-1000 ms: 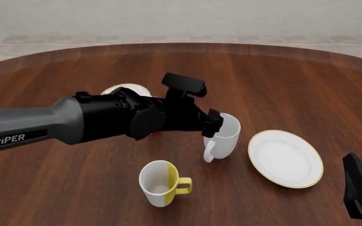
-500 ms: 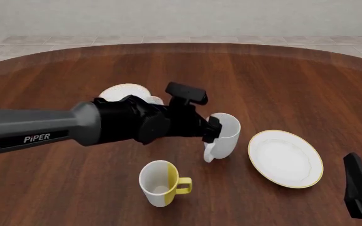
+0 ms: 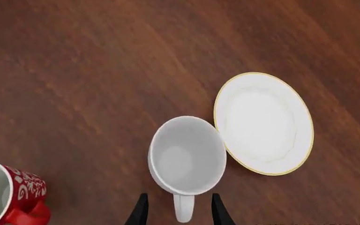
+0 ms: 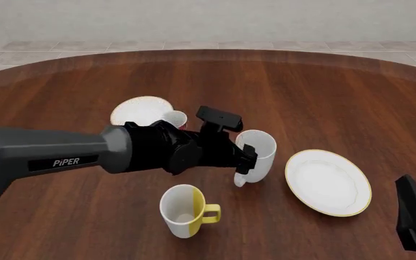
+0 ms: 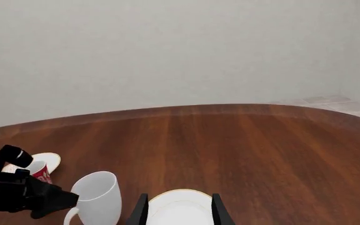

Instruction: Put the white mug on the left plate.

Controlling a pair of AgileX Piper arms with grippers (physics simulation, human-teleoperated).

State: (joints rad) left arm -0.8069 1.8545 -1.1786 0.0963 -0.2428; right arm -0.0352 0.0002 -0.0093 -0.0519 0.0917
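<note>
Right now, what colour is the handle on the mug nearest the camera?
Yellow, matching half of the mug; the front view shows it best.

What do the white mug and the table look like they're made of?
The white mug looks like glazed ceramic: plain white, smooth, with soft shading and a thick rim. The table looks like dark polished wood: reddish-brown grain streaks with a faint sheen. Both are simulator renders, so this is appearance only.

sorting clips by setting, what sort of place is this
Probably a simulated dining or kitchen room, not a real one: a round wooden table set with mugs such as the white mug and gold-edged plates, a tiled floor and a bare pale wall behind.
</note>
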